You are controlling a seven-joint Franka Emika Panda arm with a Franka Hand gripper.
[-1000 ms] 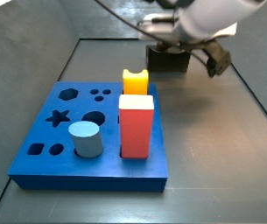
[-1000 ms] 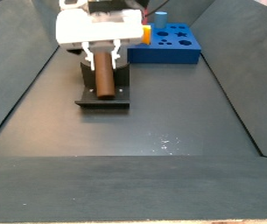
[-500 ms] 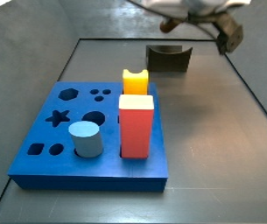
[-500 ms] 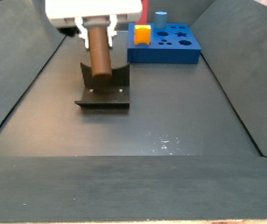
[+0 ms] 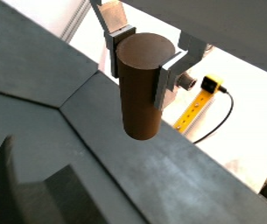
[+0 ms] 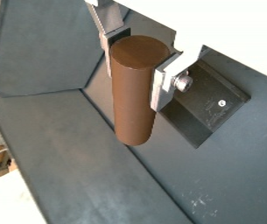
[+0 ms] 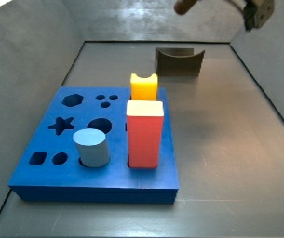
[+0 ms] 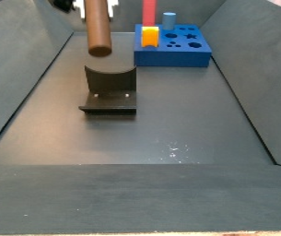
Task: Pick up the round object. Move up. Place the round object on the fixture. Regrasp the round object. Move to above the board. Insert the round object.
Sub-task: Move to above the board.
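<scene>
The round object (image 5: 140, 87) is a reddish-brown peg hanging at a slant, with my gripper (image 5: 143, 63) shut on its upper end. Both wrist views show silver fingers (image 6: 159, 80) pressed on either side of the peg (image 6: 135, 92). In a side view the peg (image 8: 97, 26) hangs in the air above the dark fixture (image 8: 110, 92), clear of its notch. The fixture (image 7: 179, 61) stands bare at the far end of the floor. My gripper is almost out of frame at the top of both side views. The blue board (image 7: 51, 160) lies nearer, and its round hole (image 7: 100, 125) is open.
On the board stand a tall red block (image 7: 145, 135), a yellow piece (image 7: 144, 86) and a light-blue cylinder (image 7: 90, 147). The board (image 8: 180, 51) sits beyond the fixture in a side view. Sloping dark walls (image 8: 19, 92) enclose the floor on both sides.
My gripper has risen with the peg, from down at the fixture's notch to well above it, and now nearly leaves the top of both side views.
</scene>
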